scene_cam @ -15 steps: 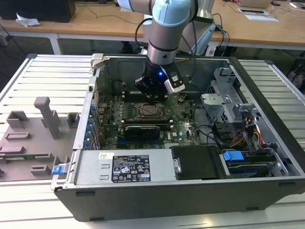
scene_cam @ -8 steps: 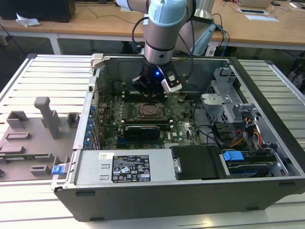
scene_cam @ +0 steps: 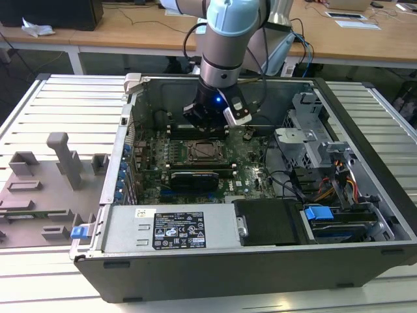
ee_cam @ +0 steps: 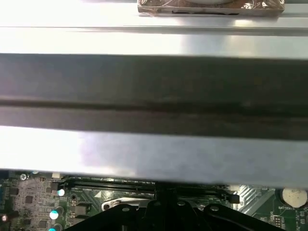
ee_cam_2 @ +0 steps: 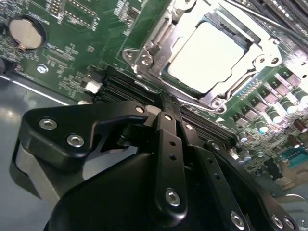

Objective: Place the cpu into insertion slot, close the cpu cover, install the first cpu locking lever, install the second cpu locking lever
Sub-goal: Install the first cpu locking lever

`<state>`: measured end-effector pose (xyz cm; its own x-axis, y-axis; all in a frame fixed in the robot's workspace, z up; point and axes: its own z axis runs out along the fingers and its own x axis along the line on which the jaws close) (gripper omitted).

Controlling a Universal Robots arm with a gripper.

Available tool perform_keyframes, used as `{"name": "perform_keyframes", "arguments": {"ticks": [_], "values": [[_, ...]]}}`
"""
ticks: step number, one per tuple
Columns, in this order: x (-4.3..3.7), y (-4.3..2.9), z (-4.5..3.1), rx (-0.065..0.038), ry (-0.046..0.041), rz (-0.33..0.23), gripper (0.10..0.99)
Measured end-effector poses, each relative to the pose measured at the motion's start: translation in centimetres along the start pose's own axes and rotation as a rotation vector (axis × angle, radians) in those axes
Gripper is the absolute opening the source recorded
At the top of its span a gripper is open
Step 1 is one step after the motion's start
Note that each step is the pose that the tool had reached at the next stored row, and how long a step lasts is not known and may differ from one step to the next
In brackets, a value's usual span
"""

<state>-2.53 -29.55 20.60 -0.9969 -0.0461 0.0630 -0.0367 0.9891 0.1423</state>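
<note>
Open room above the cpu cover [ee_cam_2: 211,53], memory slots [ee_cam_2: 130,89] alongside.

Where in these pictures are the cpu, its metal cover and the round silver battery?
cpu [ee_cam_2: 208,57]: second wrist view, middle of its pale metal top.
cpu cover [ee_cam_2: 166,34]: second wrist view, one side rail of the frame.
battery [ee_cam_2: 24,32]: second wrist view, its round face.

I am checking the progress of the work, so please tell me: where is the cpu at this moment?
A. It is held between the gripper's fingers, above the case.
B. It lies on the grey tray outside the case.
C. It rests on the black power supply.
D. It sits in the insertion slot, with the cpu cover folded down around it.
D: in the second wrist view the cpu lies flat in the insertion slot, framed by the silvery cpu cover.
</note>
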Motion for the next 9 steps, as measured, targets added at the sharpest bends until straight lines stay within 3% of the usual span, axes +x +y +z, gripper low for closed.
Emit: {"name": "perform_keyframes", "arguments": {"ticks": [4,9], "values": [[-0.81,0.06,-0.02,0.0,0.0047,0.001,0.106],[-0.94,0.03,0.08,0.0,0.0061,0.001,0.106]]}}
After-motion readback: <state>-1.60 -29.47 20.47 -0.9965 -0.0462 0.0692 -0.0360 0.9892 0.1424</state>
